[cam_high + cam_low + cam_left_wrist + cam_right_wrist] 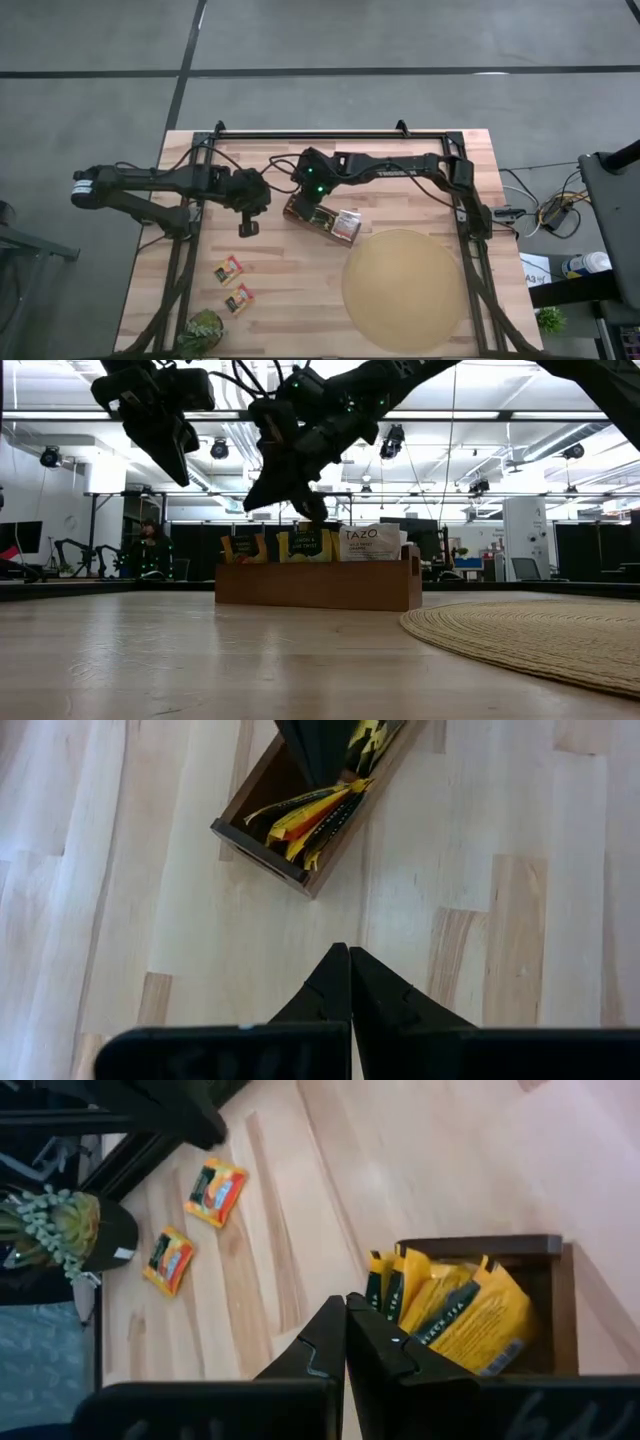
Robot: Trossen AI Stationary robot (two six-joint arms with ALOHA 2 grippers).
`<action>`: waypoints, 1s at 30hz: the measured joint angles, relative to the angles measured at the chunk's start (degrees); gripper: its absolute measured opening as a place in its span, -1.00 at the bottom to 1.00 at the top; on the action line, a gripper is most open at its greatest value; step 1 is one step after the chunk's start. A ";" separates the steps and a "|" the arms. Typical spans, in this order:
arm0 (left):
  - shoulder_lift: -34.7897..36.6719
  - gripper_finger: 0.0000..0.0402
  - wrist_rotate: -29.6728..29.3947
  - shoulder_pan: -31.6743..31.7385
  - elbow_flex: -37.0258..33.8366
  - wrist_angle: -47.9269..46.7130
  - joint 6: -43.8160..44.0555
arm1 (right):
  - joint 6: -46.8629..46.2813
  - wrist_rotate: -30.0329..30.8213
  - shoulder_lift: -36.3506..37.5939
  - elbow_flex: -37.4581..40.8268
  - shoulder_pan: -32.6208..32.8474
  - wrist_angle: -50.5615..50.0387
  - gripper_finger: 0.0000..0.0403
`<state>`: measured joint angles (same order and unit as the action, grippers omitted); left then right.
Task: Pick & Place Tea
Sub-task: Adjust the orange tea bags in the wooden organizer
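I see the box [322, 222] near the middle of the bench [420, 165], with the mat [404, 290] just beside its right end. Tea sachets [455, 1310] stand upright in it, yellow and dark green ones at the near end. From above, the left end of the box is covered by the right arm, so I cannot count them. In the low view a white sachet [372, 544] stands at the right end of the row, its lower part hidden behind the box wall.

The right gripper [312, 208] hangs over the left end of the box, jaws together, holding nothing that I can make out. The left gripper [248, 228] hovers just left of the box, jaws together and empty; in its own camera the far end of the box is cut off by the picture's edge.

Two orange-red sachets [229, 269] [239, 298] lie flat on the front left of the bench, well apart from the box. A potted plant [202, 331] sits at the front edge beside them, partly cut off.
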<state>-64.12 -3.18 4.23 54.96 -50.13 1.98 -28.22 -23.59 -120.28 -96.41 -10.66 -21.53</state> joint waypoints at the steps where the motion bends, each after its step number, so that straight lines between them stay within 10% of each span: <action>1: 0.00 -1.00 0.02 0.00 -0.02 -0.02 0.31 | 0.56 0.10 0.32 -0.32 0.19 -0.72 -0.96; 11: 0.48 -1.00 -0.33 -0.20 -0.02 -0.19 1.06 | 5.66 14.44 3.07 -0.73 1.31 -10.07 -0.96; 30: 0.48 -1.00 -1.01 -0.20 -0.04 -0.04 1.15 | 4.59 12.07 -2.98 -0.93 -1.81 -8.15 -0.96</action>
<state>-63.64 -4.19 4.03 54.92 -50.17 3.14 -23.63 -11.53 -123.26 -97.34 -12.47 -29.67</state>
